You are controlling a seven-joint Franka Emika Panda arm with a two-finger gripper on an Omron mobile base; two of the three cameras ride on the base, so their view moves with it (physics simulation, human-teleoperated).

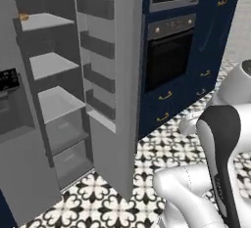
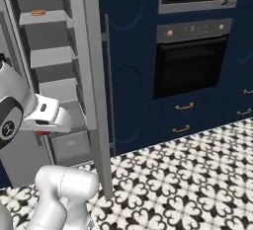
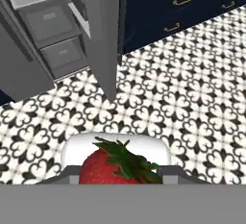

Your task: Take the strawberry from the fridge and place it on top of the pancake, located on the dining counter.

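Gripping the strawberry (image 3: 108, 170): glossy red, rounded, jagged green leaf cap, clamped between the gripper's (image 3: 117, 175) fingertips over the patterned black-and-white tile floor (image 3: 182, 98). From the right base view, a sliver of red shows under the white hand, just outside the fridge (image 2: 91, 76). Fridge door stands open; flat pale grey shelves (image 1: 49, 64) inside, with a small flat orange-brown item (image 2: 38, 12) on the top one. Navy cabinets (image 2: 128, 51) and black glass oven (image 2: 190, 68) beside it.
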